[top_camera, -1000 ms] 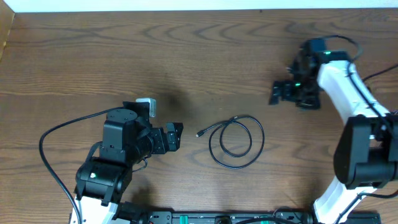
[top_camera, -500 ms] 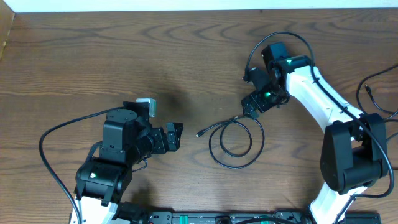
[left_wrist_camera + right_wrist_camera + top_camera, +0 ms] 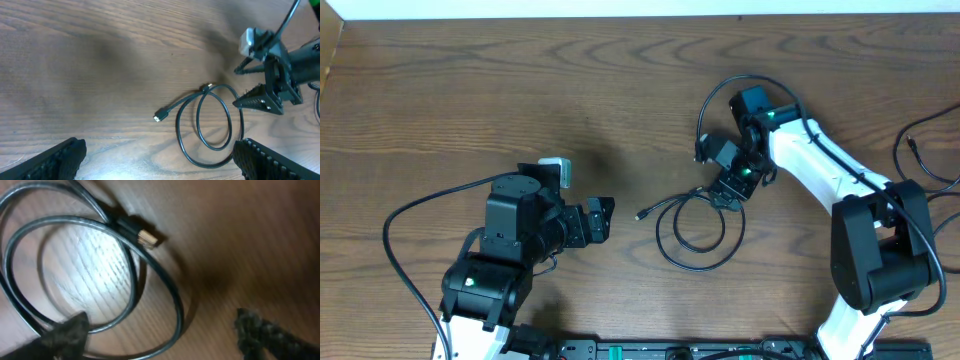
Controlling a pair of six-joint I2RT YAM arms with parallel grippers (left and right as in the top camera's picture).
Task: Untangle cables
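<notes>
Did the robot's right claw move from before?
Yes. The right gripper swung left across the table, ending over the coiled cable's top edge.

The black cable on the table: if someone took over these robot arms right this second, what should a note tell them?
Left gripper: open, empty, left of the cable's free end.
Right gripper: open, empty, low over the coil's top edge, beside one plug.
Cable: lying on the table in two overlapping loops; the other plug points left.
Done: nothing gripped, nothing uncoiled.
Left: probably grip near a plug and draw the loops out straight.
</notes>
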